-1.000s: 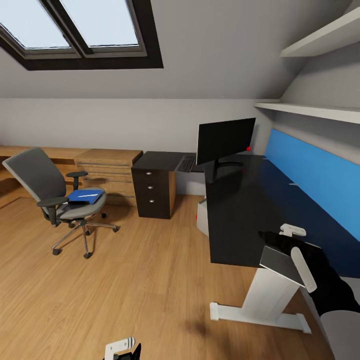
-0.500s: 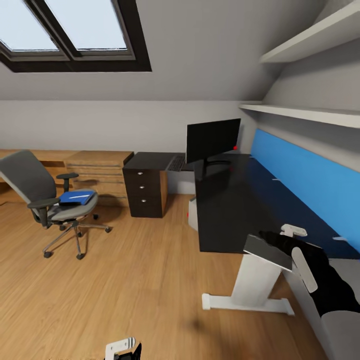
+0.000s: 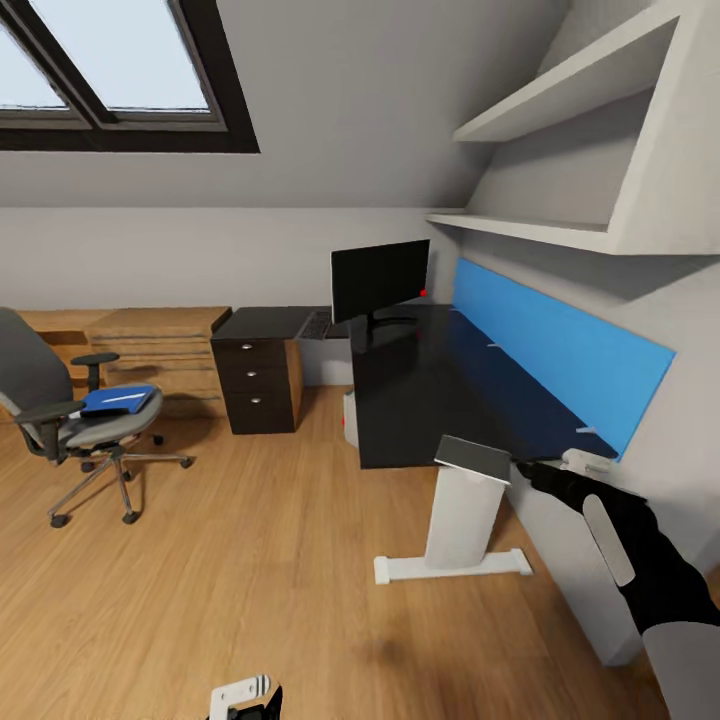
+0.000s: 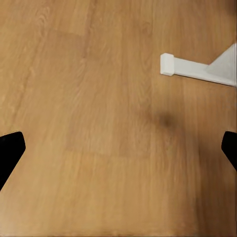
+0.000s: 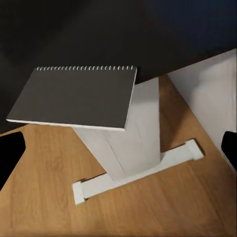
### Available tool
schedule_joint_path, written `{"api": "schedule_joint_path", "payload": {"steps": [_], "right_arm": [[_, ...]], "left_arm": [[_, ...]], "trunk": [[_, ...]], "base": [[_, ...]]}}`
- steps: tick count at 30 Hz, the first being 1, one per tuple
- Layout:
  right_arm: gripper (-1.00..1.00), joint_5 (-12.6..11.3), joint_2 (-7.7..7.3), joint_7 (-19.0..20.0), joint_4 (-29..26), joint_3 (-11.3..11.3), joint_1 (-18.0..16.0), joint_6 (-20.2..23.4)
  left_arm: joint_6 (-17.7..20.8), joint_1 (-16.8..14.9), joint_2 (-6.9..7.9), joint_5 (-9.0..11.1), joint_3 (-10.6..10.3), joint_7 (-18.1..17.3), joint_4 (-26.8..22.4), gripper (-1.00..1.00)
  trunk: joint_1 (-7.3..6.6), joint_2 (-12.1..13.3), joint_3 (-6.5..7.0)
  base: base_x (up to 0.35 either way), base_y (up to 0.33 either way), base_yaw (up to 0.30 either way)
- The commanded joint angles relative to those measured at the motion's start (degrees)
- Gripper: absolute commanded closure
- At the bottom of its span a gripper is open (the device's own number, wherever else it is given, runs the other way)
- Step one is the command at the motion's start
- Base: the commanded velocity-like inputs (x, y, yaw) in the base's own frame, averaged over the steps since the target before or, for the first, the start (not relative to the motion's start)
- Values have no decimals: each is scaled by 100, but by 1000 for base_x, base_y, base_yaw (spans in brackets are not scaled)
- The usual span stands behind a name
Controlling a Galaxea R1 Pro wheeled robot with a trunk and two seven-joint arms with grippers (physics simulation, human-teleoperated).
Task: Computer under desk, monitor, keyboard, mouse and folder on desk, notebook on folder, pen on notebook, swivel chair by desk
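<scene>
Bedroom desk point(image 3: 420, 390) bears monitor point(image 3: 380, 280) and unlabelled notebook; right hand point(image 3: 535, 470) holds nothing.

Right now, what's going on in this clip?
The robot's right end effector holds nothing; a grey spiral notebook lies on the near end of the black desk. The monitor stands at the desk's far end. The blue folder lies on the swivel chair, away from the desk. The left end effector hangs open over bare wood floor.

Right tool point(image 3: 540, 470) extended, open, left tool point(image 4: 118, 148) spread
</scene>
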Motion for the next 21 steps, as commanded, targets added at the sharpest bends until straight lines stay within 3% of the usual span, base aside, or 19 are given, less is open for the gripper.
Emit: {"api": "schedule_joint_path", "payload": {"steps": [1,11,14,17,21], "right_arm": [[-100,-47,1,-23,-5,-1,-2,24],[-100,-59,1,-14,0,-13,31,3],[-100,-77,0,-8,2,-108,35,5],[-100,-195,3,22,2,-350,95,2],[-100,-514,0,46,12,-441,164,-5]], "left_arm": [[23,3,1,59,-2,1,-13,-100],[16,3,5,71,6,-32,-73,-100],[15,3,9,83,22,-33,-161,-100],[21,3,4,92,126,-27,-326,-100],[28,3,-3,94,213,-26,-374,-100]], "trunk": [[-3,-3,1],[-3,-3,62],[-3,-3,73],[19,-43,59],[107,-204,-12]], "base": [[-284,0,-234],[-70,0,-211],[-5,0,-109],[-1,0,-31],[0,0,-11]]}}
